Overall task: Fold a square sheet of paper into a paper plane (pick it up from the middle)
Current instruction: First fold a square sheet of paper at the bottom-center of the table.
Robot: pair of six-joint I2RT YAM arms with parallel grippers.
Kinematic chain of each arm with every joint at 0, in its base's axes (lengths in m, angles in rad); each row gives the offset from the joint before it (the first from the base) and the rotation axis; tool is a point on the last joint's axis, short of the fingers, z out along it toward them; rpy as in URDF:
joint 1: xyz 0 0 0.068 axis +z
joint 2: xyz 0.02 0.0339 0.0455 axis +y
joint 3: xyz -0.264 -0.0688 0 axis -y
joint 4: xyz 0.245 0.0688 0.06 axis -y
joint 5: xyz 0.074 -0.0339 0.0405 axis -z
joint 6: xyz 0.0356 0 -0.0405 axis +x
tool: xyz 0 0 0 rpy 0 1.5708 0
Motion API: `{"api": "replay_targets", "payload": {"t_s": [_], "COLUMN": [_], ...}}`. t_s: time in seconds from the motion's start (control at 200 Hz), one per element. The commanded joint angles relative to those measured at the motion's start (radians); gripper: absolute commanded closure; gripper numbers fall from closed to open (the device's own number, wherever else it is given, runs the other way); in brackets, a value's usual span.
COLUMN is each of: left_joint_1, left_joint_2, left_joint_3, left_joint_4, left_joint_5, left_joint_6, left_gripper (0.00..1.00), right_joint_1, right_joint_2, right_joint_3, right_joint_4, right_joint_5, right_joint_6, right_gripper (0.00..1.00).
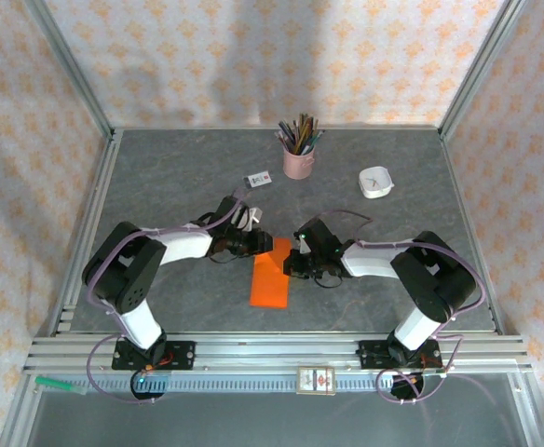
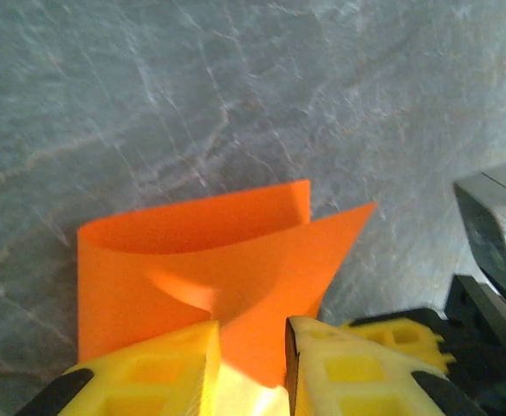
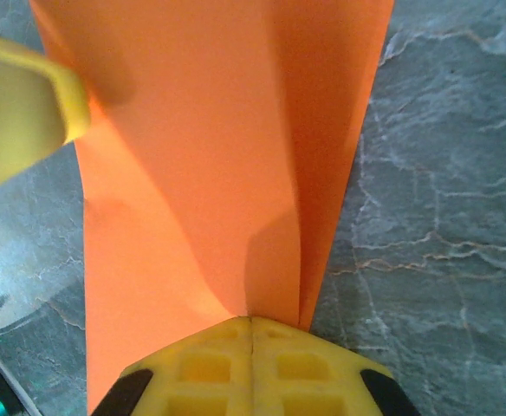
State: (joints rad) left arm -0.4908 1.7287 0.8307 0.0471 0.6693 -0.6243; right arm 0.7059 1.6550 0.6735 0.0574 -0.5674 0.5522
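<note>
The paper (image 1: 269, 279), folded to a narrow orange strip, lies on the desk (image 1: 179, 186) midway between the two arms, its near end flat and free. Both tools meet it at its far end. The right tool (image 3: 251, 322) has its jaws pressed together on the strip's edge, and the layers fan out from the pinch and bow under their own slight weight. The left tool (image 2: 251, 338) comes in from the other side with its jaws apart and a raised flap standing in the gap between them. I cannot tell whether the pads touch it. This looks like light, thin, limp stuff. It curls wherever it is unsupported, would likely slide on the smooth desk, and could take a stray crease or tear if dragged or squeezed off-line. I judge the best hold to be close to a fold or edge, through all layers, with one tool pinning the strip while the other turns a corner. Farther back stand a pink cup (image 1: 298, 164) of pencils, a white dish (image 1: 375, 183) and a small card (image 1: 259, 179), all well apart from the work.
</note>
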Motion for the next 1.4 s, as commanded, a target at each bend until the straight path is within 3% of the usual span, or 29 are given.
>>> {"api": "replay_targets", "payload": {"t_s": [0.0, 0.37, 0.906, 1.176, 1.396], "left_joint_1": [0.017, 0.032, 0.072, 0.072, 0.028], "left_joint_2": [0.046, 0.005, 0.12, -0.002, -0.194], "left_joint_3": [0.012, 0.035, 0.051, 0.052, -0.136], "left_joint_4": [0.002, 0.029, 0.021, 0.004, -0.004], "left_joint_5": [-0.015, 0.058, 0.045, 0.058, 0.068], "left_joint_6": [0.032, 0.044, 0.072, 0.043, -0.021], "left_gripper": [0.72, 0.69, 0.7, 0.68, 0.71], "right_joint_1": [-0.003, -0.006, -0.013, -0.016, -0.017], "right_joint_2": [0.09, 0.094, 0.101, 0.093, 0.095], "right_joint_3": [-0.06, -0.056, -0.052, -0.049, -0.043], "right_joint_4": [-0.193, -0.2, -0.202, -0.209, -0.207], "right_joint_5": [0.203, 0.207, 0.204, 0.207, 0.205], "right_joint_6": [-0.026, -0.032, -0.032, -0.033, -0.032], "right_gripper": [1.0, 1.0, 1.0, 1.0, 1.0]}}
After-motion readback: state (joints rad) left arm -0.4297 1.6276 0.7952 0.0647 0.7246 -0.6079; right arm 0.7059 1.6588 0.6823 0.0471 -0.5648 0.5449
